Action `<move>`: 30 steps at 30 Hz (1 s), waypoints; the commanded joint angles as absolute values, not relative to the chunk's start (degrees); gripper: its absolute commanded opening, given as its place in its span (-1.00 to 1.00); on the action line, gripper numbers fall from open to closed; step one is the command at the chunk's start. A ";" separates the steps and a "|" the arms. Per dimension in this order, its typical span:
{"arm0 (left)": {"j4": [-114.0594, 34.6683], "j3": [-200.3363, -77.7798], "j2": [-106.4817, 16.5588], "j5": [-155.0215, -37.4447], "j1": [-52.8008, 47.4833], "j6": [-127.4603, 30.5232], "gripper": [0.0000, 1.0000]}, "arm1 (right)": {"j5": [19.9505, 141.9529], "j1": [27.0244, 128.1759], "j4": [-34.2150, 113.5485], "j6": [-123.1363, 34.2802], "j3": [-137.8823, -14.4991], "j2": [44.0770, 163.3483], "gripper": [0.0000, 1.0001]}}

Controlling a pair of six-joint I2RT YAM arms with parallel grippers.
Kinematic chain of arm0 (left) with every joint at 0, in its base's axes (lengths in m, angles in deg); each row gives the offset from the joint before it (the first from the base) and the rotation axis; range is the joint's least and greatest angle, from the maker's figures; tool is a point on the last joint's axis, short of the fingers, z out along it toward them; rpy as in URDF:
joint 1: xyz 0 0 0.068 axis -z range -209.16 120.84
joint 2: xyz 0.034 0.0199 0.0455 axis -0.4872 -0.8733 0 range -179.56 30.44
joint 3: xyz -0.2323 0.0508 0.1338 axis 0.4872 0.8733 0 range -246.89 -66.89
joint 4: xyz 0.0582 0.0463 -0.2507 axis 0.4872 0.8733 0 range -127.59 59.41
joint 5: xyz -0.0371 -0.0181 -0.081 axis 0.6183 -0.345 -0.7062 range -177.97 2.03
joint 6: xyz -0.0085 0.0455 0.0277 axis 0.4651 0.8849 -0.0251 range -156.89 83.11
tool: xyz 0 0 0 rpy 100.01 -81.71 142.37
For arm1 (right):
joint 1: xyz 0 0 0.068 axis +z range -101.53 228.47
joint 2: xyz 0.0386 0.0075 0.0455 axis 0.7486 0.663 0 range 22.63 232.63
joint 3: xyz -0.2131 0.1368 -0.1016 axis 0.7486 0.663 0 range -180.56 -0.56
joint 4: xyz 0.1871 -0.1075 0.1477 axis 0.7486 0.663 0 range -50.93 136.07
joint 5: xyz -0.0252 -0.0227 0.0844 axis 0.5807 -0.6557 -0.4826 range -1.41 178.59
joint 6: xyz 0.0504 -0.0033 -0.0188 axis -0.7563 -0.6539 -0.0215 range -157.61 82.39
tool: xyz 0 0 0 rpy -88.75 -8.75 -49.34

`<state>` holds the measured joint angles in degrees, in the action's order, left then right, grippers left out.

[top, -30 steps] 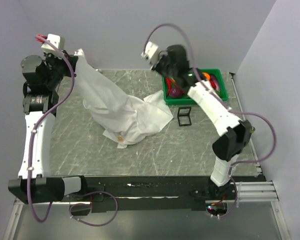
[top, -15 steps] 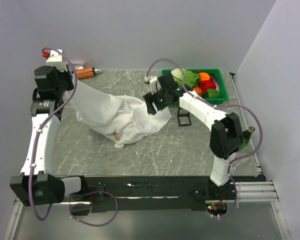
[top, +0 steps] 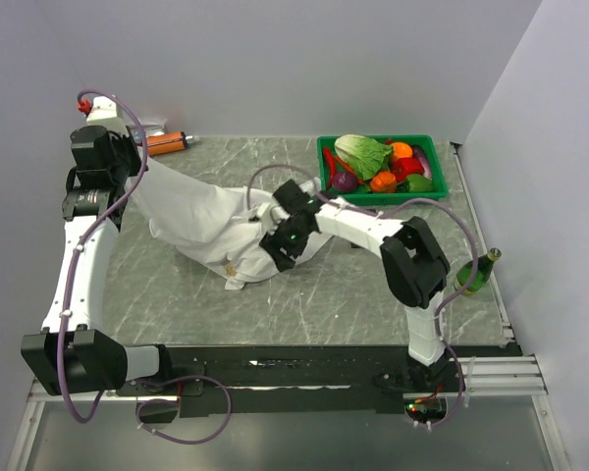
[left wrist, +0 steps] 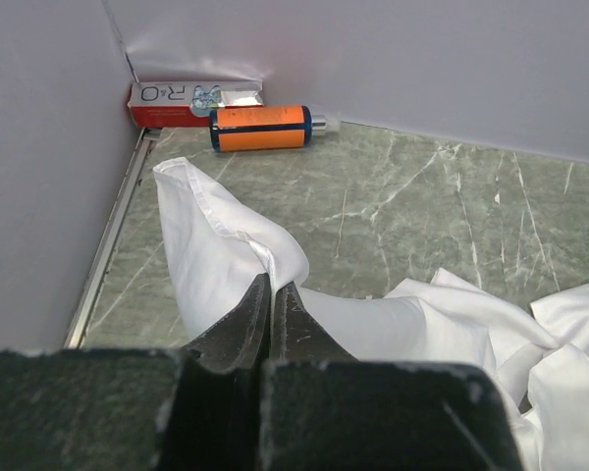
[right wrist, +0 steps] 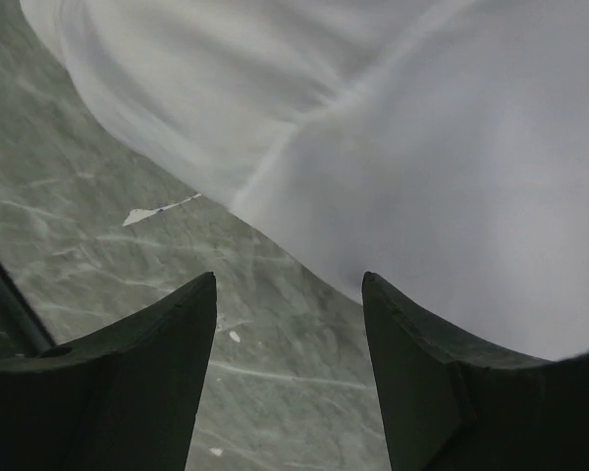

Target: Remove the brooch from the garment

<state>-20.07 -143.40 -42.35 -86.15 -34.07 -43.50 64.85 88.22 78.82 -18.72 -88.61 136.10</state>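
The white garment (top: pixel 211 221) lies crumpled across the marble table, one end lifted at the back left. My left gripper (top: pixel 134 168) is shut on a fold of that lifted end (left wrist: pixel 226 235), with cloth pinched between its fingertips (left wrist: pixel 271 287). The brooch (top: pixel 233 267) is a tiny gold-tan speck near the garment's front hem. My right gripper (top: pixel 275 255) hovers low over the hem just right of the brooch. It stands open (right wrist: pixel 290 283) above bare table, with the garment (right wrist: pixel 422 147) just beyond its fingertips. The brooch does not show in either wrist view.
A green basket (top: pixel 323 177) of vegetables stands at the back right. A green bottle (top: pixel 476 271) stands near the right edge. An orange tube (left wrist: pixel 260 128) and a red box (left wrist: pixel 177 93) sit in the back left corner by the walls.
My right arm swung from over the basket down and left to the garment's front hem, and its gripper opened. My left gripper lowered slightly, still holding the garment.
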 commanded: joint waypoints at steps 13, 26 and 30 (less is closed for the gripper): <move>-22.39 -145.02 -39.79 -87.53 -36.01 -45.67 -0.99 | 93.07 90.75 69.13 2.54 -91.34 132.60 -1.00; -23.62 -152.58 -27.83 -104.05 -45.07 -43.14 -0.99 | 89.75 83.20 65.52 17.57 -111.11 120.72 -1.00; -14.94 -154.60 -23.71 -104.76 -45.15 -38.14 -0.99 | 83.07 82.57 66.23 23.28 -108.33 116.07 -1.00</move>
<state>-19.70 -151.14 -27.75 -101.10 -44.95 -43.30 89.52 83.19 65.49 16.47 -109.66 120.96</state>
